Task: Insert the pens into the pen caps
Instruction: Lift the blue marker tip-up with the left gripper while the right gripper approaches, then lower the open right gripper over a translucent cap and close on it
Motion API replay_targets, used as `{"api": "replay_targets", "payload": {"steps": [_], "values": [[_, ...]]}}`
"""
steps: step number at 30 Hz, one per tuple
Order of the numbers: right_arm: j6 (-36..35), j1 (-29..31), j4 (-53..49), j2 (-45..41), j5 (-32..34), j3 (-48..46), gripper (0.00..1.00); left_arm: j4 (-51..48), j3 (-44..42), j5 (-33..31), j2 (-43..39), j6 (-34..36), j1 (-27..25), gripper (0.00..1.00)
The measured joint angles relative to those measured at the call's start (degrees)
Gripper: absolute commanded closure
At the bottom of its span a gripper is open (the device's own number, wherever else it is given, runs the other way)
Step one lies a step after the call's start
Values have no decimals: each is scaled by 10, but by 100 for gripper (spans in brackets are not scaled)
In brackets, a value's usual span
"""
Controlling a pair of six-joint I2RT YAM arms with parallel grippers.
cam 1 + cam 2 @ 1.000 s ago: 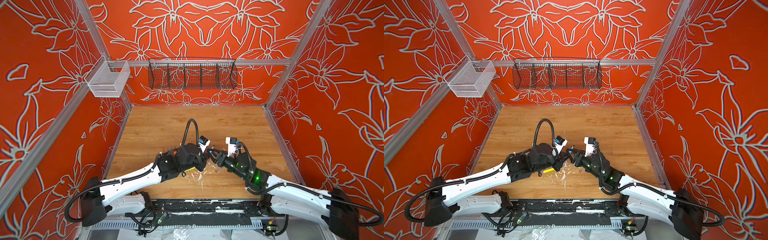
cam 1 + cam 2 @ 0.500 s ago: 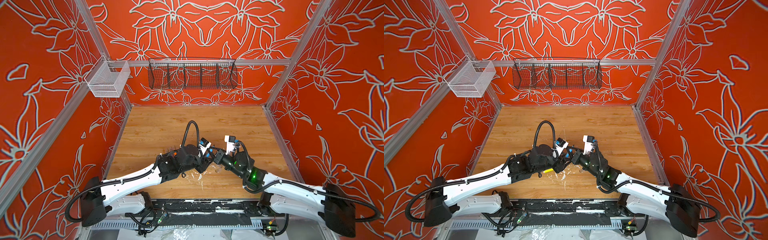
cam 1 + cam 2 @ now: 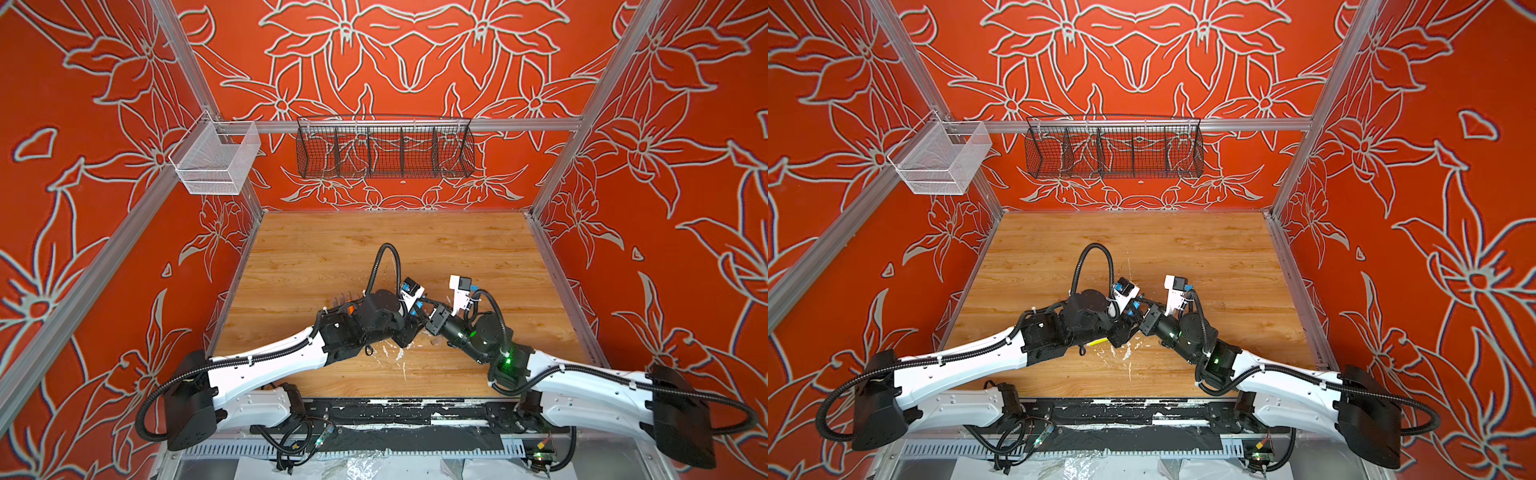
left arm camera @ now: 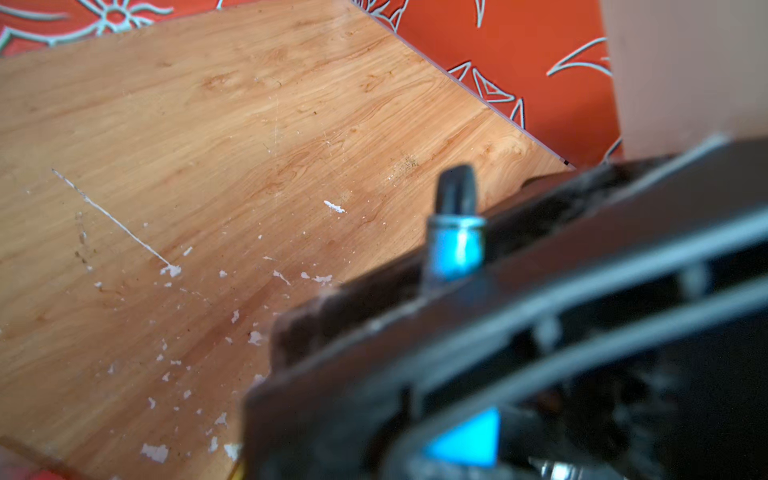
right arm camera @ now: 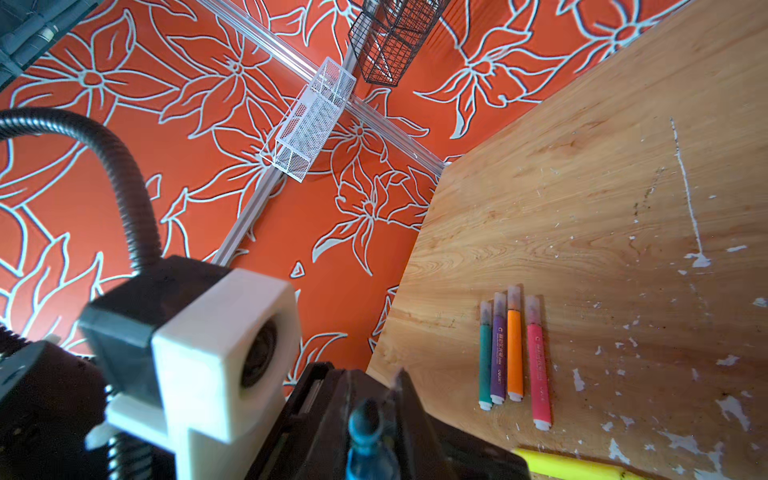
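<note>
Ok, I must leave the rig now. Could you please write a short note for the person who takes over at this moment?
Right gripper: shut on the blue pen, whose tip is bare.
Left gripper: close against the right one; whether it is open or shut cannot be told.
Done: the green pen, purple pen, orange pen and pink pen lie capped, side by side on the table.
To do: cap the blue pen. The yellow pen lies on the table near the grippers; whether it has a cap is hidden. No loose cap shows clearly.
</note>
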Motion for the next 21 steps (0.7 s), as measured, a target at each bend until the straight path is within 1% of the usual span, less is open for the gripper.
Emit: {"api": "replay_targets", "payload": {"steps": [2, 3, 5, 6, 7, 8, 9, 11, 12, 14, 16, 18, 21], "values": [[3, 3, 4, 0, 6, -3, 100, 7, -6, 2, -5, 2, 0, 92], [7, 3, 8, 1, 9, -4, 100, 12, -8, 9, -7, 3, -1, 99], [9, 4, 12, 1, 11, -6, 100, 14, -10, 13, -10, 10, -2, 100], [9, 5, 13, 1, 12, -6, 95, 15, -10, 14, -10, 10, -1, 100], [9, 5, 13, 0, 14, -6, 86, 15, -10, 16, -10, 9, -1, 100], [9, 5, 10, -3, 17, -6, 73, 16, -10, 19, -10, 9, 0, 100], [8, 6, 3, -9, 20, -6, 62, 19, -11, 23, -10, 8, 2, 100], [3, 7, -31, -39, 34, -8, 51, 25, -15, 25, -12, 0, 13, 100], [-2, 7, -55, -60, 43, -7, 47, 29, -19, 25, -14, -6, 24, 100], [-9, 7, -114, -107, 67, -7, 44, 35, -29, 22, -19, -18, 47, 100], [-13, 7, -183, -148, 94, -5, 43, 38, -42, 8, -25, -32, 66, 100], [-16, 7, -261, -176, 122, -3, 43, 42, -59, -25, -35, -47, 81, 100], [-19, 7, -366, -181, 150, 10, 44, 49, -85, -77, -49, -56, 87, 100]]}}
